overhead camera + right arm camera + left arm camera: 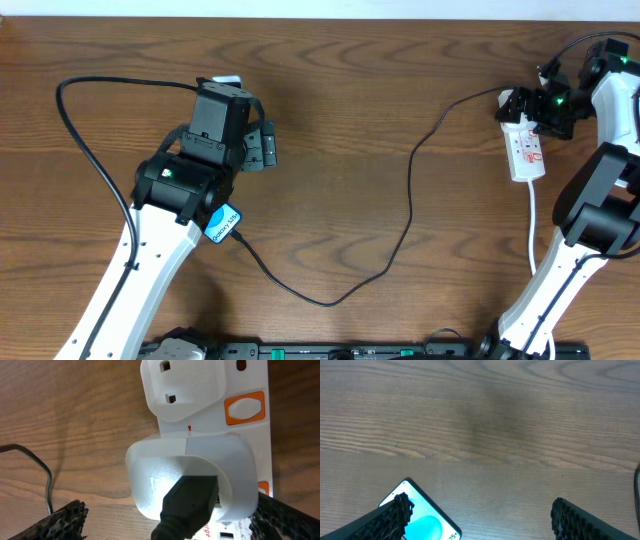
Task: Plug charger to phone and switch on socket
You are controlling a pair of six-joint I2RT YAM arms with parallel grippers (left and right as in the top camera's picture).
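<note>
Overhead: the socket lies under the right gripper. The phone lies well to the socket's left, mostly covered by the left arm. The charger loops from the socket's top end to the phone's edge.

Left wrist: the left gripper is spread wide and holds nothing. One finger is just beside the phone's corner.

Right wrist: the right gripper's fingers stand wide apart on either side of the white adapter seated in the socket, gripping nothing.

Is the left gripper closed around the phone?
No: the left gripper is open wide, and the phone lies flat on the table beside only one finger.
</note>
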